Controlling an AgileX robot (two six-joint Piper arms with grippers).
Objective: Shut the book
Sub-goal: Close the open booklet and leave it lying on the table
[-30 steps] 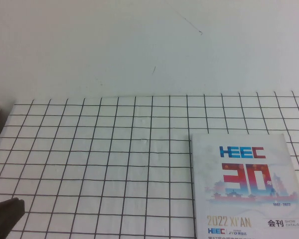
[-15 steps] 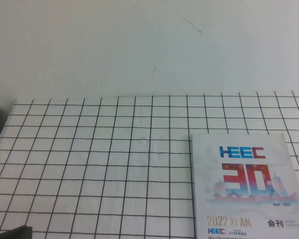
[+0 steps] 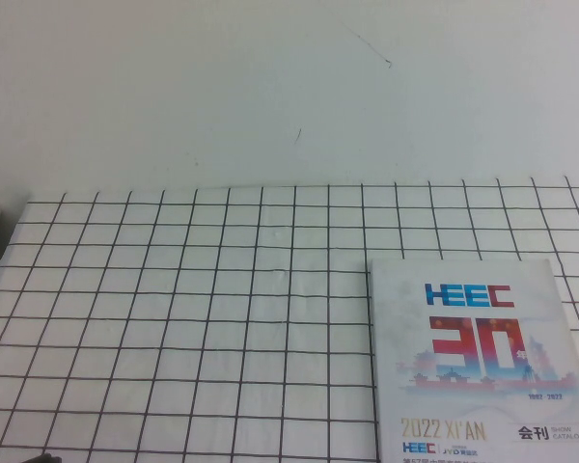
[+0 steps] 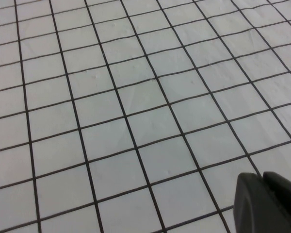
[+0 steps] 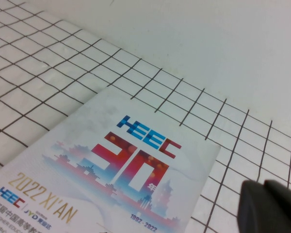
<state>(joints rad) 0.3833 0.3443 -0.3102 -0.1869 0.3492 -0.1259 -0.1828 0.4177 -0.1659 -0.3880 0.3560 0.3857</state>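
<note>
Left gripper (image 4: 267,204) has nearly left high view, fingers closed over gridded cloth (image 4: 136,97); right gripper (image 5: 270,208), closed, near shut book (image 5: 121,165)

Book (image 3: 473,357): closed, lying flat, front cover up. Lower right of high view; bottom edge cut off by frame, right edge near frame border. Sides roughly square with grid lines beneath. Cover pale white-grey; blue-red "HEEC" logo at top, large red-blue "30" over skyline drawing, "1992-2022" below, gold "2022 XI'AN" lower down. Right wrist view: same cover (image 5: 111,179) fills lower left, set diagonally.
</note>
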